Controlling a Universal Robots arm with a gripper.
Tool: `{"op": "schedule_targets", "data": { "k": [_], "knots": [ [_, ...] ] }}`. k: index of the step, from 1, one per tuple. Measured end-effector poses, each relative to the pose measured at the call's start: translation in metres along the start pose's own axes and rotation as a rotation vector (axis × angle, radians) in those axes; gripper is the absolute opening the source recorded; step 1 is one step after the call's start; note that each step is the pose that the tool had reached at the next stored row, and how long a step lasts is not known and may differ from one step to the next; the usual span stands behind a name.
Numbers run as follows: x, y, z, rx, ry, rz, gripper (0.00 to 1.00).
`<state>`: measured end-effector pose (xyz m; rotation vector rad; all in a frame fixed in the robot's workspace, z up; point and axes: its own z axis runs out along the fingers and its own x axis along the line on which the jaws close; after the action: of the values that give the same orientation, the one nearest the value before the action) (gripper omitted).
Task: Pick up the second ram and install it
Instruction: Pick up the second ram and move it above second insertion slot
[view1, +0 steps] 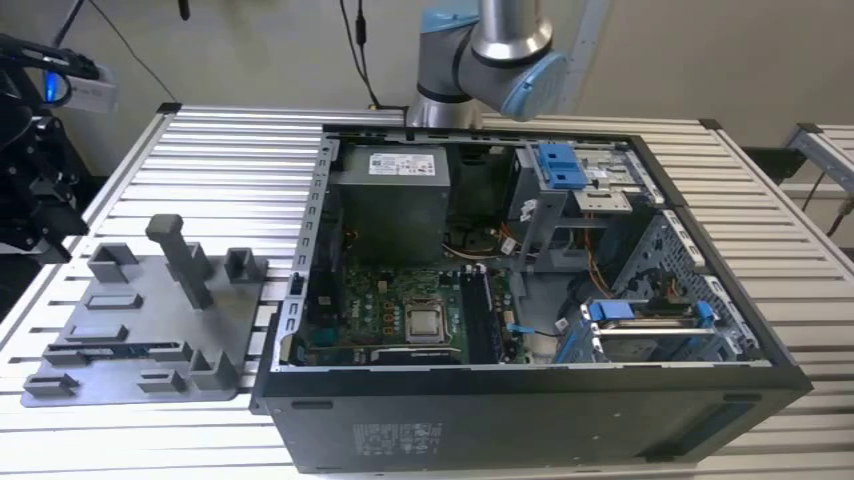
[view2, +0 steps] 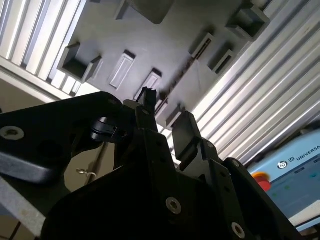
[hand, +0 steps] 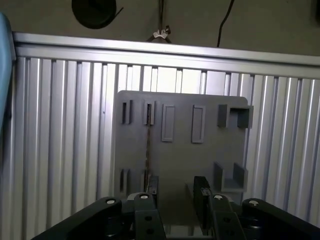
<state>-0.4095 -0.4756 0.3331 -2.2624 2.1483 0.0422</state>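
Ribbed aluminium table (view1: 214, 150), beige wall (view1: 721, 50); grey tray (hand: 180, 160) holds second ram (hand: 148, 145); gripper (hand: 176, 192) spread, empty.

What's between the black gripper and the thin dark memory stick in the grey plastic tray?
Only bare grey plastic tray, in the first wrist view; the open black gripper hangs over it, near the thin dark memory stick.

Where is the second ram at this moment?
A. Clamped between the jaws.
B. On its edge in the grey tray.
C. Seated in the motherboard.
B: in the first wrist view the second ram stands on edge in the grey tray, while the gripper hovers over the tray with its jaws apart and empty.
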Motion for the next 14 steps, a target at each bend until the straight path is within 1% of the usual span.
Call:
{"op": "schedule_targets", "data": {
  "k": [14],
  "knots": [
    [0.0006, 0.0009, 0.0196, 0.0000, 0.0000, 0.000, 0.42]
  ]
}}
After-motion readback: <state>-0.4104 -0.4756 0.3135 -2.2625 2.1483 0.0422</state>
